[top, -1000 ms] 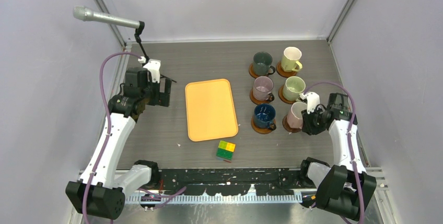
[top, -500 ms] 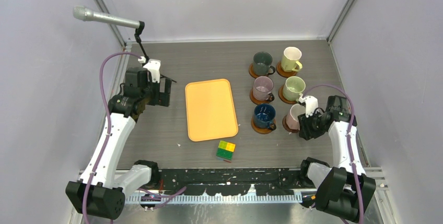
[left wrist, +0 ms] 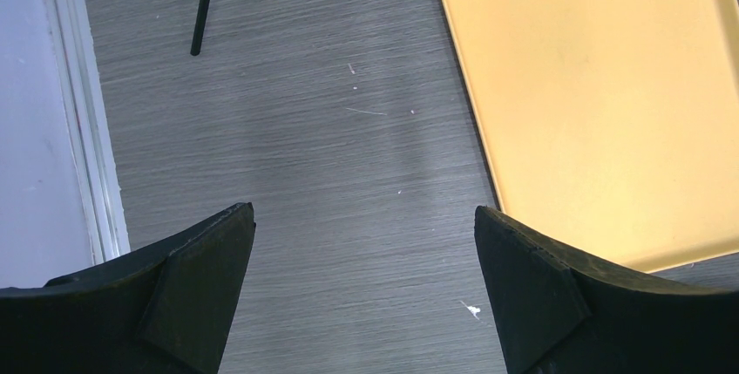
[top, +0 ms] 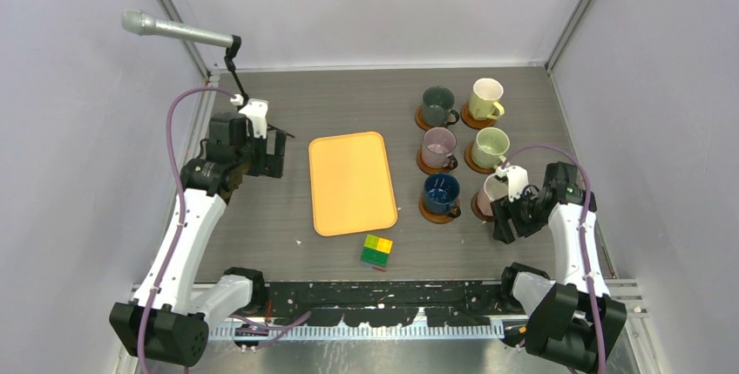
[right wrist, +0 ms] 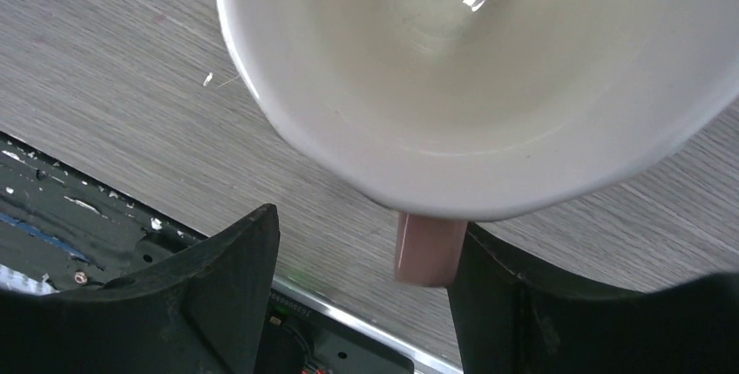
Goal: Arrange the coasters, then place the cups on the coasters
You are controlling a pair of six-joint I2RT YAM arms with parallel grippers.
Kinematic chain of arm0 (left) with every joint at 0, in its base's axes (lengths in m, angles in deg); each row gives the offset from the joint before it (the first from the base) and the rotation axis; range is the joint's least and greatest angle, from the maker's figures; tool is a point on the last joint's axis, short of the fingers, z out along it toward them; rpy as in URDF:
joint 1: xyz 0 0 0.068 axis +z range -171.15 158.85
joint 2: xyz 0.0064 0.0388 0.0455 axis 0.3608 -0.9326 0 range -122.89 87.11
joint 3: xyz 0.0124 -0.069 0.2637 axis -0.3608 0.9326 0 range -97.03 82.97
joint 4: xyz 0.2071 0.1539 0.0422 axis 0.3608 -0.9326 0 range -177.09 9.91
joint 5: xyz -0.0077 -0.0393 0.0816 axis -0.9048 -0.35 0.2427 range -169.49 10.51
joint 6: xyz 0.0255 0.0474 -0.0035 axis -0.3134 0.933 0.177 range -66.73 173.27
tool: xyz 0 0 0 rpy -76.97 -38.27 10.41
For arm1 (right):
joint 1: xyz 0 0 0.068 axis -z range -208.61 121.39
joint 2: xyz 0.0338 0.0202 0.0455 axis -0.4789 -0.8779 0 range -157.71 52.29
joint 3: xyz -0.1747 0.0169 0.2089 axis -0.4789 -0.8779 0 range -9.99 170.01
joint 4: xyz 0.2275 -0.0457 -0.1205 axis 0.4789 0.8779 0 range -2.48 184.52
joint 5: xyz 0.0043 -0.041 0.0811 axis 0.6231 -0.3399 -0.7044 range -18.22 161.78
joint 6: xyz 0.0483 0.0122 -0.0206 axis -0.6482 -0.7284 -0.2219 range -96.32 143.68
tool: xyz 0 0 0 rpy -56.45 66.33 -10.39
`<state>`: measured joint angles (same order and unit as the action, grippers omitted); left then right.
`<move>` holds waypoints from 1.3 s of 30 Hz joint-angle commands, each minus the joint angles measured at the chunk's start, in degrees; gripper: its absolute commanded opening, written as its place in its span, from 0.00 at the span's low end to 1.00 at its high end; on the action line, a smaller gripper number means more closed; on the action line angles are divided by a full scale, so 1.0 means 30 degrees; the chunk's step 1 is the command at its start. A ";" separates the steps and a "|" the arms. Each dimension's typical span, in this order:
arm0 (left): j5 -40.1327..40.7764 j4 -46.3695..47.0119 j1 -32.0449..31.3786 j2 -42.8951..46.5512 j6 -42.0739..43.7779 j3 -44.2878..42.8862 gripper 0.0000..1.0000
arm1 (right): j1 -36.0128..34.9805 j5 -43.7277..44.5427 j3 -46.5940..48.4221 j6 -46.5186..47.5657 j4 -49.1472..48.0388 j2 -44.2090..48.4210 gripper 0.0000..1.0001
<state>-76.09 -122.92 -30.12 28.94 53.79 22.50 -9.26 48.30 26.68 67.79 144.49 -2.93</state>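
Right gripper (right wrist: 362,234) hangs with its jaws spread either side of the white-pink mug's (top: 491,189) handle, gripping nothing, right of the orange tray (top: 350,182) toward its near end. Seen from above, its wrist hides that mug's near side. Left gripper (left wrist: 362,252) gapes wide over bare table (top: 349,95) just left of the tray. Six mugs stand on six wooden coasters (top: 424,122) in two columns of three right of the tray: dark grey-green mug (top: 436,104), mauve mug (top: 437,146) and dark blue mug (top: 440,192) nearer it, pale yellow mug (top: 485,97), light green mug (top: 490,146) and the white-pink one beyond. One yellow-green block (top: 376,251) lies just off the tray's near right corner. One microphone (top: 179,32) on a stand rises beyond the tray's far left.
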 commanded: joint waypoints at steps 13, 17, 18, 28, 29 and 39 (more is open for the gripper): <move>-0.0331 -0.0351 0.0061 -0.0580 0.0938 -0.0841 1.00 | 0.0057 0.0122 0.5071 0.0166 0.3498 -0.0375 0.86; -0.0658 -0.0726 0.0054 -0.0790 0.1148 -0.1160 1.00 | 0.0053 -0.0440 0.6898 -0.0058 0.4683 -0.1056 0.86; -0.0905 -0.0936 0.0060 -0.0922 0.1272 -0.1299 1.00 | 0.0064 -0.0617 0.7380 -0.0197 0.4861 -0.1179 0.86; -0.6027 -0.3793 -0.1392 -0.3419 0.5269 -0.1696 1.00 | 0.0060 -0.2761 1.2847 -0.3516 0.4687 -0.3801 0.87; -0.5908 -0.4066 -0.2142 -0.3679 0.5863 -0.1549 1.00 | 0.0053 -0.3068 1.3236 -0.4020 0.4514 -0.4082 0.87; -0.4756 -0.3076 -0.8456 -0.3890 0.9629 0.1778 0.94 | 0.0054 -0.4162 1.3506 -0.6621 0.2599 -0.5135 0.87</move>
<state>-89.90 -133.13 -52.04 16.28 77.00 25.26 -9.26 38.39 66.19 51.79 155.16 -18.43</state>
